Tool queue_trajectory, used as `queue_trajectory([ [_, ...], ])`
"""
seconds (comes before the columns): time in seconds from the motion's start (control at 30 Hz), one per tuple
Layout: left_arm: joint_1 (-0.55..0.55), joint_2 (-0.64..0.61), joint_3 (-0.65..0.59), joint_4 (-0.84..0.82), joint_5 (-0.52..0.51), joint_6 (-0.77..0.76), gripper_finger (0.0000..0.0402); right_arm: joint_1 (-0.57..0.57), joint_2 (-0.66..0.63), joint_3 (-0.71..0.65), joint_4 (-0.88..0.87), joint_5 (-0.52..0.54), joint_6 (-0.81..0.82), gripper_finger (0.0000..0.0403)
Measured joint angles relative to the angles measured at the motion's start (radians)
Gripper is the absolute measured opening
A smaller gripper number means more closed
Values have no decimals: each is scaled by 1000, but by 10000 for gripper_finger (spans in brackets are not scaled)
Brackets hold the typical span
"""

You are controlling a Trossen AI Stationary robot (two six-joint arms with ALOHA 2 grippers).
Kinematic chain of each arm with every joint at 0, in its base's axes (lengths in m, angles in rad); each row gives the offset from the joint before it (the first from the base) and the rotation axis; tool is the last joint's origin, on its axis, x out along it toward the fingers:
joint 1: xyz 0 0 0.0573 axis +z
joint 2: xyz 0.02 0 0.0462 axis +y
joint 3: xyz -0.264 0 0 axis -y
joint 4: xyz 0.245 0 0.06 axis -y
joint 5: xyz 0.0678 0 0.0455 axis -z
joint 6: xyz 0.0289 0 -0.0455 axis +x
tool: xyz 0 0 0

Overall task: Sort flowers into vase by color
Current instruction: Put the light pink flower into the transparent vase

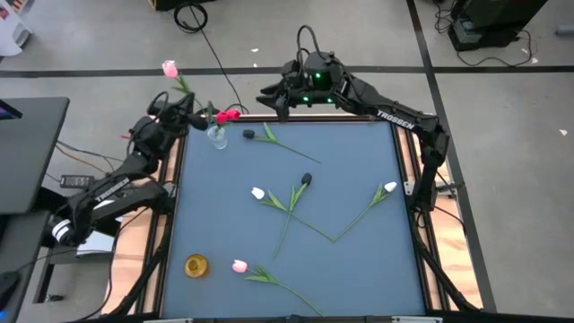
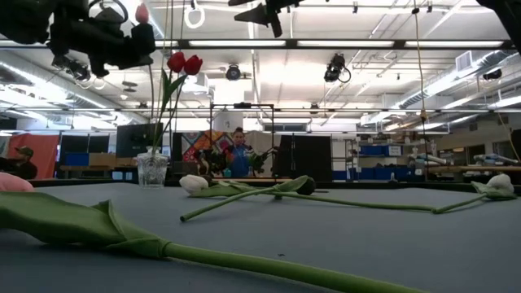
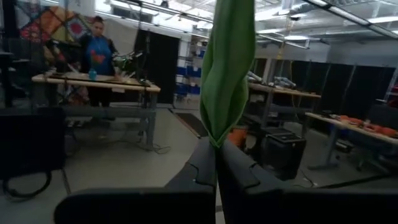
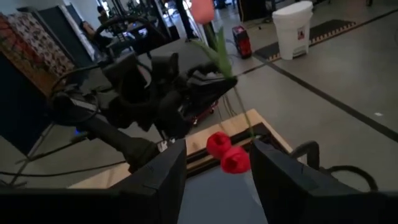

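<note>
- High view: the left gripper is clamped on a pink tulip by its stem, beyond the bench's far left corner.
- Its long stem runs outward, the bloom pointing away from the bench.
- Just inward stands the glass vase holding red tulips; that arm is nearer.
- The right gripper waits at the far edge, jaws apart, empty.

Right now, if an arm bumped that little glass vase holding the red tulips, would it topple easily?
Probably, yes. The glass vase is small and squat, while the red tulips rise far above it on thin stems, so it looks top-heavy. Being glass, it may also slide on the smooth table and could break.
</note>
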Motion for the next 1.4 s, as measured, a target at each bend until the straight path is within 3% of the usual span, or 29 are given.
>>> queue_trajectory([
  [0.6,31,107,0,-10,46,-41,10,-1,0,0,-21,53,10,183],
  [0.73,29,104,0,-52,45,-48,37,-2,0,0,-71,53,29,187],
  [0.87,12,97,0,-105,45,-89,90,-2,0,0,-180,48,26,200],
  [1.13,-53,38,125,-495,45,-98,186,-6,0,0,-526,5,57,212],
  [1.4,-112,41,356,-1040,47,-199,203,6,0,-9,-741,66,-3,213],
])
